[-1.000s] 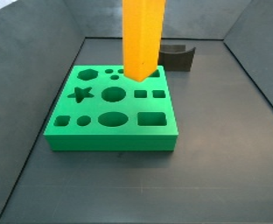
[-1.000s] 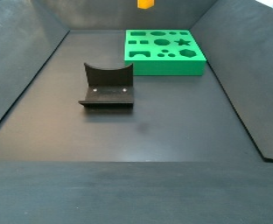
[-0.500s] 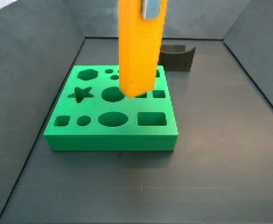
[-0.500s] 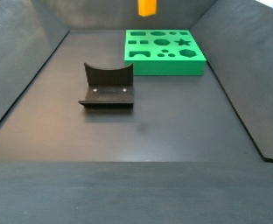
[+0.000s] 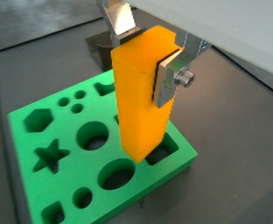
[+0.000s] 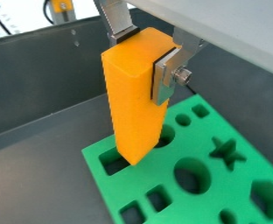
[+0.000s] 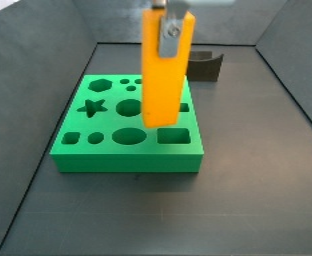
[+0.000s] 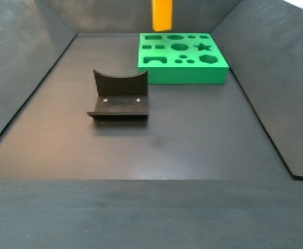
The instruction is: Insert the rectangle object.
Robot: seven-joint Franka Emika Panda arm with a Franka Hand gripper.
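The rectangle object [image 7: 164, 75] is a tall orange-yellow bar, held upright. My gripper [image 7: 172, 22] is shut on its upper end. Both wrist views show the bar [image 5: 142, 96] [image 6: 133, 101] clamped between the silver fingers [image 5: 168, 77] [image 6: 167, 77] of the gripper [image 5: 147, 51] [image 6: 147, 51]. The bar hangs above the green board [image 7: 125, 160], its lower end over the board's right side, near the rectangular holes. In a side view only its lower part [image 8: 162, 14] shows, above the board [image 8: 185, 76].
The green board [image 5: 71, 122] [image 6: 250, 144] has star, round, hexagon and rectangular holes. A small dark grey curved holder [image 7: 206, 65] [image 8: 119, 95] stands on the dark floor apart from the board. Dark walls close in the floor.
The bar has come lower and moved towards the board's front right. More of it now shows in the far side view.
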